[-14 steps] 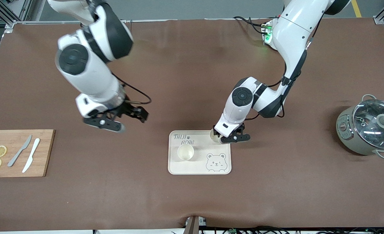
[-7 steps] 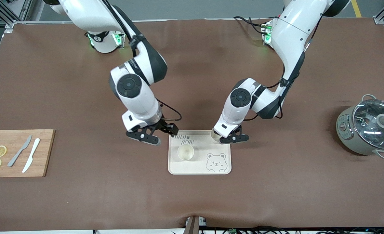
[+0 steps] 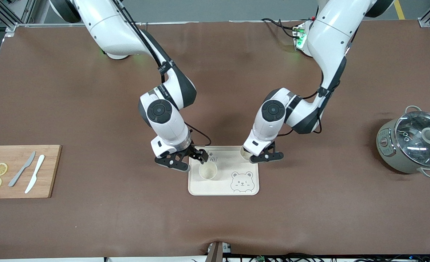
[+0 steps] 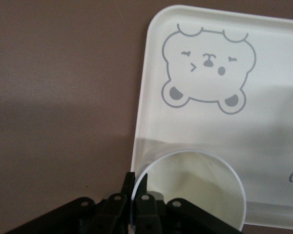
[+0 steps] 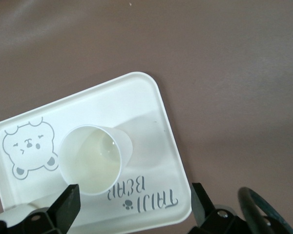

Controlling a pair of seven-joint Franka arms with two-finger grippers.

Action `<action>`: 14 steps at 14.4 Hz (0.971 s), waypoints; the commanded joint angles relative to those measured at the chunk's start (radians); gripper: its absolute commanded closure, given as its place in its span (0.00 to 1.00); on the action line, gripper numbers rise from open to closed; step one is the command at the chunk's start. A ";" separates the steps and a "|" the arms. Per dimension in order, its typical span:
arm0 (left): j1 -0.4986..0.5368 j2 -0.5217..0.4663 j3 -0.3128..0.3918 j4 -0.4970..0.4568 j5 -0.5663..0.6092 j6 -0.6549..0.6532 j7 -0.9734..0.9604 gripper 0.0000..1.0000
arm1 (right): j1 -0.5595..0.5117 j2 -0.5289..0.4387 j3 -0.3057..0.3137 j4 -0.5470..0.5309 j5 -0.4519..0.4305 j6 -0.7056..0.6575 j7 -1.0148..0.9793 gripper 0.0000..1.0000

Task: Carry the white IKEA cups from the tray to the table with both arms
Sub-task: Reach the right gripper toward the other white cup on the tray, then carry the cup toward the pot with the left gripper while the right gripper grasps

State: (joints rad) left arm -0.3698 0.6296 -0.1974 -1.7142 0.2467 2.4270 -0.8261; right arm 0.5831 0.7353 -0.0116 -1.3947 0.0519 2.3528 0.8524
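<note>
Left wrist view shows the left gripper (image 4: 135, 187) with its fingers pinched together on the rim of one white cup (image 4: 190, 190), one finger inside the wall and one outside, at the tray (image 4: 142, 114) edge toward the left arm's end. I judge the lift should go straight up, so the thin wall does not slip out and the tray is not dragged.

The right gripper (image 3: 186, 161) hangs over the tray corner with fingers (image 5: 66, 207) wide apart. The second white cup (image 3: 208, 171) stands upright on the tray just beside it, not yet between the fingers. It should come lower around this cup before closing.

The brown table (image 3: 309, 218) offers much free room near the tray. The wooden cutting board (image 3: 18, 171) and the lidded pot (image 3: 413, 143) are well apart.
</note>
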 commanded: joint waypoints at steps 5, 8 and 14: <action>0.204 -0.217 -0.089 -0.128 -0.003 -0.077 0.143 1.00 | 0.021 0.111 -0.016 0.085 -0.033 0.072 0.019 0.00; 0.397 -0.248 -0.198 -0.153 -0.004 -0.092 0.253 1.00 | 0.032 0.137 -0.018 0.097 -0.035 0.086 0.022 0.00; 0.736 -0.306 -0.411 -0.229 -0.003 -0.092 0.381 1.00 | 0.052 0.171 -0.037 0.098 -0.066 0.117 0.024 0.00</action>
State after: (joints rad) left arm 0.2636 0.3803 -0.5259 -1.8838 0.2471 2.3365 -0.4728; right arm 0.6179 0.8813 -0.0282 -1.3314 0.0118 2.4678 0.8524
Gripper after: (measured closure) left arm 0.965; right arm 0.000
